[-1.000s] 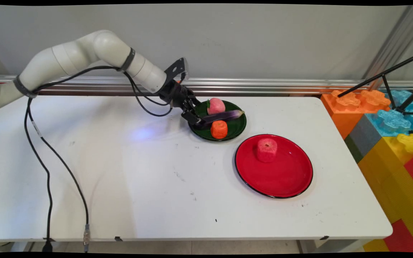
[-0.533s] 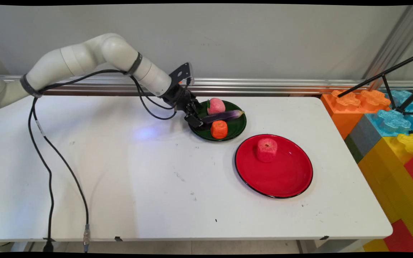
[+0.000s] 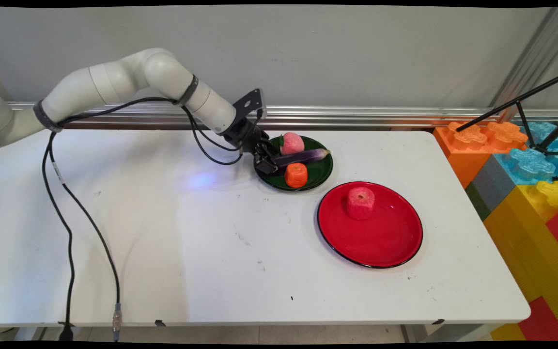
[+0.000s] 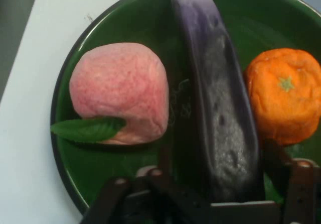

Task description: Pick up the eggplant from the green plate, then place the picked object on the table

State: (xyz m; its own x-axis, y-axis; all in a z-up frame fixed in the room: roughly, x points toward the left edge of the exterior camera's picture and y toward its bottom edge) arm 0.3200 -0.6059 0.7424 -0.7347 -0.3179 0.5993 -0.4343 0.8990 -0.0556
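Observation:
A dark green plate (image 3: 321, 173) (image 4: 150, 18) at the table's back holds a purple eggplant (image 3: 308, 156) (image 4: 220, 83), a pink peach with a leaf (image 3: 292, 143) (image 4: 120, 91) and an orange (image 3: 296, 175) (image 4: 286, 96). My gripper (image 3: 271, 164) (image 4: 220, 156) is low over the plate's left rim, at the eggplant's thick end. It is open, one finger (image 4: 164, 161) on the peach side and the other (image 4: 278, 158) on the orange side, so the eggplant lies between them. Whether the pads touch it is unclear.
A red plate (image 3: 385, 242) with a pink-red apple (image 3: 360, 202) sits in front and to the right of the green one. Large coloured blocks (image 3: 526, 169) and a black tripod (image 3: 521, 104) stand past the table's right edge. Black cables (image 3: 66, 218) hang at the left.
The arm has swung slightly right and the gripper has slid further in over the green plate's rim, closer around the eggplant's end. The food has not moved.

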